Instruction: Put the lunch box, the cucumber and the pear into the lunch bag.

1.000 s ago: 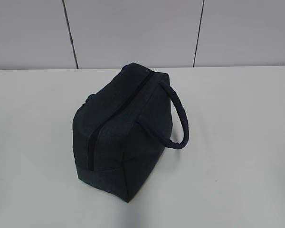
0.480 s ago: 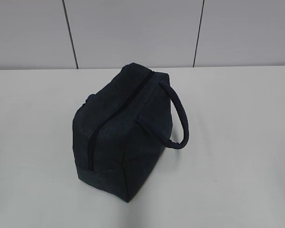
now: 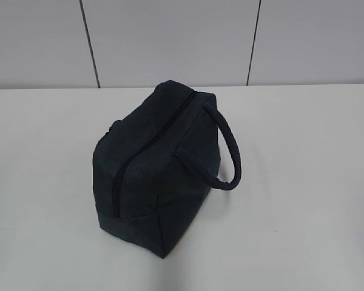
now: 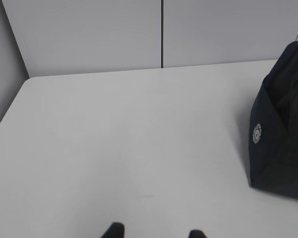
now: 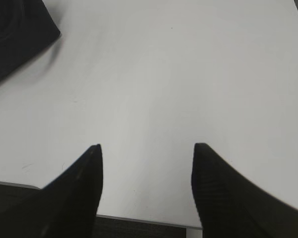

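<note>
The dark navy lunch bag [image 3: 158,170] stands in the middle of the white table [image 3: 303,182], its zipper [image 3: 147,148] shut along the top and one loop handle [image 3: 229,151] hanging to the right. Its end panel with a small white round logo [image 4: 257,134] shows at the right of the left wrist view, and a corner of the lunch bag [image 5: 15,34] at the top left of the right wrist view. My left gripper [image 4: 155,232] is open over bare table, far left of the bag. My right gripper [image 5: 146,148] is open and empty near the table's front edge. Lunch box, cucumber and pear are out of view.
A grey panelled wall [image 3: 170,42] closes the back of the table. In the left wrist view a side wall [image 4: 5,64] meets the table's left edge. The table's front edge [image 5: 149,220] runs just under my right gripper.
</note>
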Robot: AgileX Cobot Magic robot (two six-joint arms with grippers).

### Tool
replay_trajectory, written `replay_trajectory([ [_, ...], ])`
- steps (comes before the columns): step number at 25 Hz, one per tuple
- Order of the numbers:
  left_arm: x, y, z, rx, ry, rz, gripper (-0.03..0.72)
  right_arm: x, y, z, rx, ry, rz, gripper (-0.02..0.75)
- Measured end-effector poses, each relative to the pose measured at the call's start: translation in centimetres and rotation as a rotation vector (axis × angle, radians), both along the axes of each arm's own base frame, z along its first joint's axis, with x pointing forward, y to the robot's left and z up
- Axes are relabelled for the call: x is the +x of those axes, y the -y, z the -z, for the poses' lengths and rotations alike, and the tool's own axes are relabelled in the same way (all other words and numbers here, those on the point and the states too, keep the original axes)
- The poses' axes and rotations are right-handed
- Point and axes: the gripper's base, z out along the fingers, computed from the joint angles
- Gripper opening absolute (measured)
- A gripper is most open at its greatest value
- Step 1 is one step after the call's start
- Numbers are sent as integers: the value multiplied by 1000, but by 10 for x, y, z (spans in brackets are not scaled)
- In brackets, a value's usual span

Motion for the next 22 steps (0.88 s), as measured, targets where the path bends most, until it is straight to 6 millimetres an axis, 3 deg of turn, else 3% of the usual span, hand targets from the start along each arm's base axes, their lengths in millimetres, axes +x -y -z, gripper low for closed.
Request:
replay_trajectory([
  [22,0,0,0,0,0,0,242,0,0,0,0,0,0,443],
])
